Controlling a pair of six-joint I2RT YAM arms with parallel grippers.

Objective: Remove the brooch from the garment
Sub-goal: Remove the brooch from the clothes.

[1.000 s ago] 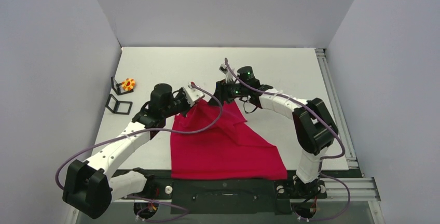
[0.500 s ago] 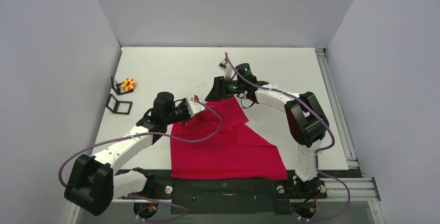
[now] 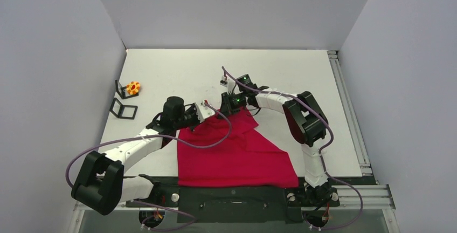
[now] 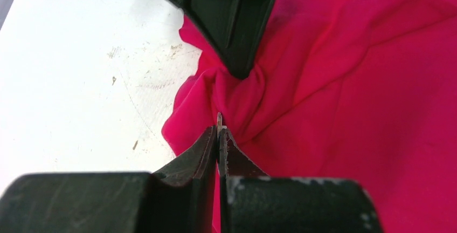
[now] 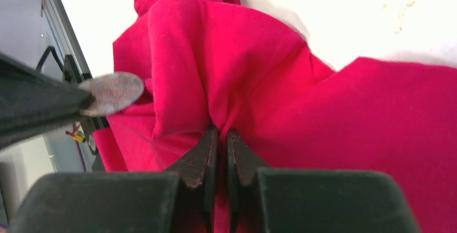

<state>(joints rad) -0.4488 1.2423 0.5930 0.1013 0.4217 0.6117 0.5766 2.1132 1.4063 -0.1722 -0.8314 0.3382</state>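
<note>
**ITEM: Red garment, far corner, both end effectors engaged**

Location. Garment, bright red, lies on the white counter at the near middle, between the two arm bases. Its near hem runs along the counter's front edge. The far left corner is gathered into folds, and both end effectors meet there.

Right end effector. Clenched. Its tips are buried in a pinched fold of the garment, and the cloth puckers toward them from both sides. In the left wrist view its tip presses into the bunched fabric just ahead of the left tips.

Left end effector. Clenched on a thin round metal disc, grey and dull. The disc shows edge-on as a sliver between the tips in the left wrist view and face-on in the right wrist view. It sits at the garment's edge, just beside the fold the right side holds. Whether the disc is the brooch cannot be told.

Also on the counter, well apart at far left: a small orange flower-shaped piece and two black stands.

Change from one second earlier. The right jaws stood wide above the raised corner and are now closed on the cloth. The right arm has come nearer and toward the left arm. The left end effector has dropped lower and nearer. The corner, then lifted to a peak, now sits flatter and bunched.
</note>
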